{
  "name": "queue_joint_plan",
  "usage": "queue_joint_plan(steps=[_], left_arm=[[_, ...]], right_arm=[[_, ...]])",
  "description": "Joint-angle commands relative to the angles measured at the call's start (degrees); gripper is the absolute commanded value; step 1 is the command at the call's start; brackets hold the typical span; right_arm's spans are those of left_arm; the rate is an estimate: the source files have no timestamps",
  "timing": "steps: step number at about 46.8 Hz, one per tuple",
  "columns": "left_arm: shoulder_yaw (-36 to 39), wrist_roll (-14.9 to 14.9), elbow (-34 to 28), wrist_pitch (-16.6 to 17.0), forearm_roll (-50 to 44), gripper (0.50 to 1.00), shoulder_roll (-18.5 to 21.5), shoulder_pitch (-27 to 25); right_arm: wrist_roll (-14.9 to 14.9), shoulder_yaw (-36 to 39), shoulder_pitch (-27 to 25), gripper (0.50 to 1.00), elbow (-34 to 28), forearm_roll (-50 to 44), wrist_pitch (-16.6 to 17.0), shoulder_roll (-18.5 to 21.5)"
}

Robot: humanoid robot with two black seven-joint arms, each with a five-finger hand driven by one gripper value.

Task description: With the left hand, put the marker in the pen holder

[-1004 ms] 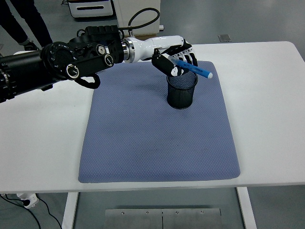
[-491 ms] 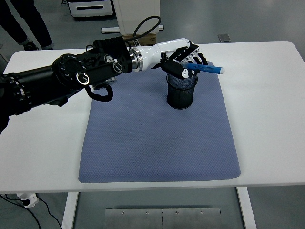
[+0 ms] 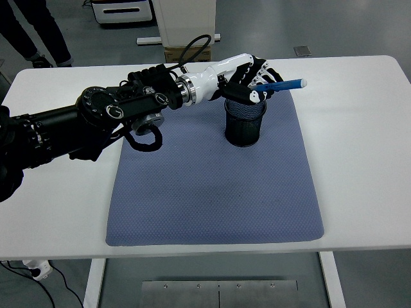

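Since the blue marker is light, stiff and smooth-barrelled, it prob slips if pinched loosely; best hold is mid-barrel. Left hand has fingers closed on its rear end, w/ the marker near-level just above the black mesh pen holder on the grey mat. Vs 0.5 s ago: tip sits higher and further right, forearm reached further over the worktop. Right hand out of view.

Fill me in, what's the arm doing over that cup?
The left hand is holding a blue marker just above the black mesh pen holder, which stands on the grey mat. The marker lies nearly level, its tip pointing right, so it is not in the holder yet. The right arm is out of view.
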Motion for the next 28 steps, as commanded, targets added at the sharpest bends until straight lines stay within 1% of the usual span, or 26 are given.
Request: queue_joint_plan(steps=[1,9,21,27,28], left_arm=[[0.0,0.0,0.0,0.1,-2.1,0.500,0.0,0.6],[-0.2,-0.6,0.0,0.1,-6.3,0.500,0.0,1.6],[-2.9,-0.6,-0.1,0.1,-8.5,0.500,-0.2,3.8],[-3.0,-0.6,-0.1,0.8,-10.4,0.500,-0.3,4.5],[-3.0,-0.6,-0.1,0.9,-10.6,0.508,-0.3,4.5]], right_arm=[[0.0,0.0,0.0,1.000,0.0,0.0,0.0,0.0],[0.0,0.0,0.0,1.000,0.0,0.1,0.1,0.0],[0.0,0.0,0.0,1.000,0.1,0.0,0.0,0.0],[0.0,0.0,0.0,1.000,0.0,0.0,0.0,0.0],[0.0,0.0,0.0,1.000,0.0,0.0,0.0,0.0]])
